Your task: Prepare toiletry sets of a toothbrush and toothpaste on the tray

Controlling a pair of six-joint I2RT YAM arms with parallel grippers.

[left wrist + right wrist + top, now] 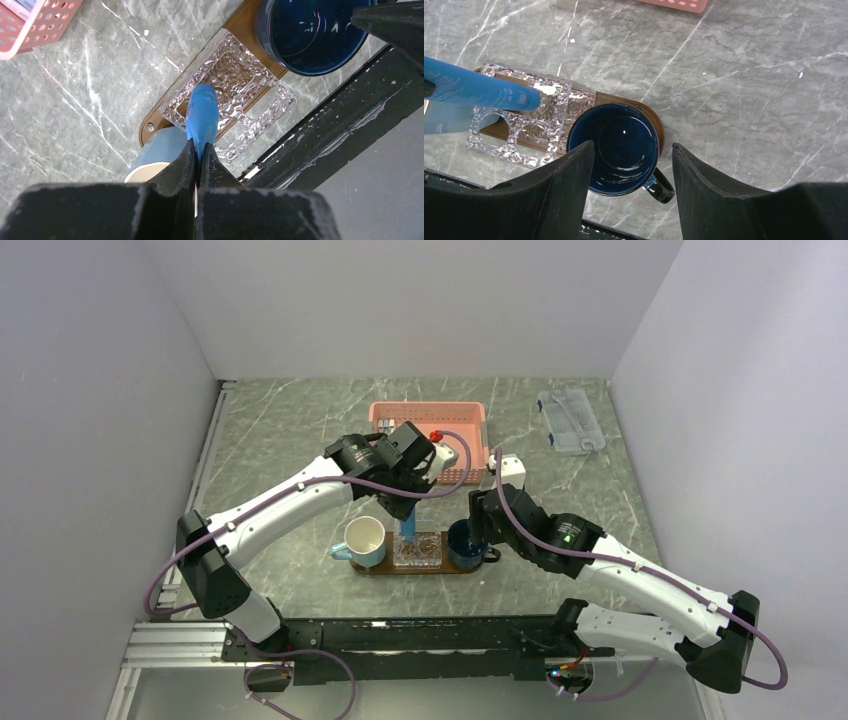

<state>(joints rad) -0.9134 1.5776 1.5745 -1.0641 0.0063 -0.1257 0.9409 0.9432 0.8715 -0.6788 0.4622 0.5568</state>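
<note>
Near the front edge, a tapered blue toothpaste tube [202,115] is pinched by the left gripper [198,147]; the right gripper [631,146] is splayed.

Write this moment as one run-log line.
left gripper: shut on toothpaste, over tray | right gripper: open, above blue mug | toothpaste: not yet set down
</note>
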